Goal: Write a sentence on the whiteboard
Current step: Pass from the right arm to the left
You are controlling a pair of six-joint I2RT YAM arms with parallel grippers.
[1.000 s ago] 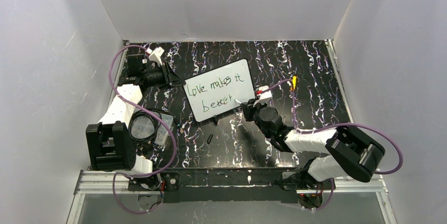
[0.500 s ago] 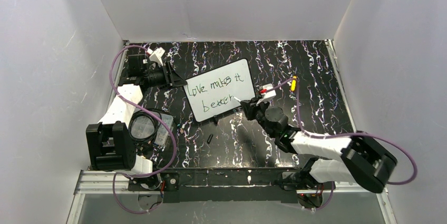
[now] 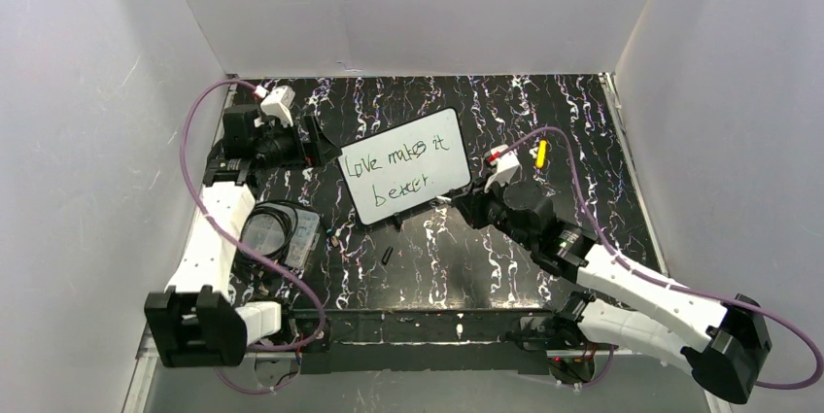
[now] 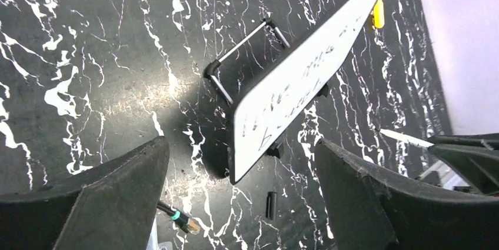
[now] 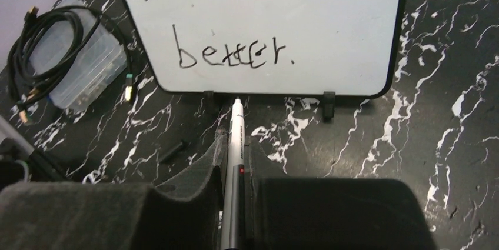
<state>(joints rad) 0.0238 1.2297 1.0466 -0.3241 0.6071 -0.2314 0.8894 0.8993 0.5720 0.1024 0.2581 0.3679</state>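
Beside the whiteboard's [image 3: 405,165] near edge, right gripper [image 5: 235,147] clamps a pen [image 5: 236,122]; left gripper [image 3: 316,141] gapes wide.

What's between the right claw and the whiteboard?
Only the marker that the right gripper holds, its tip just short of the whiteboard's lower edge, above bare marbled tabletop. The right wrist view shows it.

The desk [image 3: 583,131] is seen as black, streaked throughout with white, marble-like veins. The whiteboard [image 3: 404,178] is shown as white, with a thin black rim, black clip feet and dark handwritten letters. A pen [image 5: 236,126] with a white barrel and a small red dot is flanked by the black right claw [image 5: 235,147]. Purple cables [image 3: 189,117] are seen over white-and-black arms [image 3: 216,228]. A small yellow piece [image 3: 541,152] is noted.
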